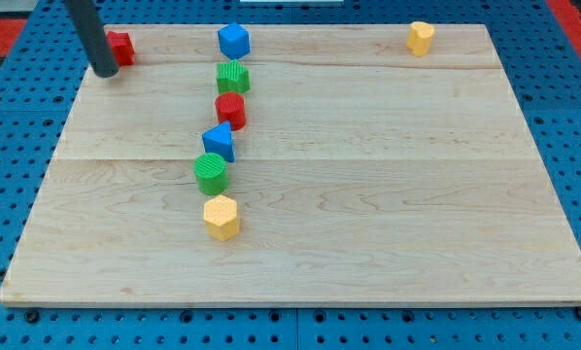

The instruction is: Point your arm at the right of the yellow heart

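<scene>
The yellow heart (421, 38) sits at the wooden board's (388, 194) top right corner, well apart from my tip (106, 71), which rests near the top left corner just beside a red block (121, 48). The rod ends in a plain point with nothing held. The heart is small, pale yellow and upright. A column runs down left of the middle: blue block (233, 41), green block (233, 77), red cylinder (230, 110), blue wedge (219, 141), green cylinder (211, 173), yellow hexagon (221, 217).

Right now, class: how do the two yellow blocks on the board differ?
The yellow heart sits alone at the view's top right; the yellow hexagonal block ends a column of blocks near the view's bottom. The heart looks smaller and is farther from my tip. Both are yellow and untouched.
</scene>
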Controlling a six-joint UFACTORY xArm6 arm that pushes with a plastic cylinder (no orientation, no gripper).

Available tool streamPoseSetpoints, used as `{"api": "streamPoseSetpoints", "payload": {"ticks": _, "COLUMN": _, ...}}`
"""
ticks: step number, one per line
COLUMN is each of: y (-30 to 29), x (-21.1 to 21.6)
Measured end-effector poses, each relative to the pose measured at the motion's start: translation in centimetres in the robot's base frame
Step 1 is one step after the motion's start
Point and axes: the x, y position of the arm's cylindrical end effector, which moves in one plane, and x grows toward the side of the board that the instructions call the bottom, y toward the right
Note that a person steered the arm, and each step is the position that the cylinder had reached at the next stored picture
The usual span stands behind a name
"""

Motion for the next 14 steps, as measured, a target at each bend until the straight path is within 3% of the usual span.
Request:
{"api": "streamPoseSetpoints", "payload": {"ticks": 1, "y": 0.1, "x": -2.1}}
{"api": "streamPoseSetpoints", "payload": {"ticks": 2, "y": 0.1, "x": 3.5}}
{"api": "streamPoseSetpoints", "payload": {"ticks": 3, "y": 0.1, "x": 18.1}}
{"api": "streamPoseSetpoints", "payload": {"ticks": 4, "y": 0.1, "x": 28.7}}
{"api": "streamPoseSetpoints", "payload": {"ticks": 5, "y": 2.7, "x": 34.0}}
{"api": "streamPoseSetpoints", "payload": {"ticks": 8, "y": 30.4, "x": 33.0}}
{"api": "streamPoseSetpoints", "payload": {"ticks": 11, "y": 58.1, "x": 19.8}}
{"api": "streamPoseSetpoints", "payload": {"ticks": 14, "y": 59.3, "x": 18.5}}
